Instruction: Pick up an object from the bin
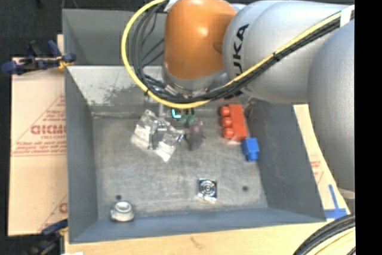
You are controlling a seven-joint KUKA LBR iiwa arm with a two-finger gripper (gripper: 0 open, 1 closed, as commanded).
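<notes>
My gripper (176,130) hangs below the orange wrist cover, low over the back middle of the bin. Its dark fingers reach down beside a crumpled clear plastic piece (150,135) that lies just to its left. A small dark purple thing (193,135) sits right next to the fingers on the right. The cover and gripper body hide the fingertips, so their spacing does not show.
An orange-red block (231,121) and a small blue block (250,148) lie to the right. A shiny square metal piece (207,189) rests near the front middle, a round white and grey cap (122,211) in the front left corner. The arm covers the bin's back right.
</notes>
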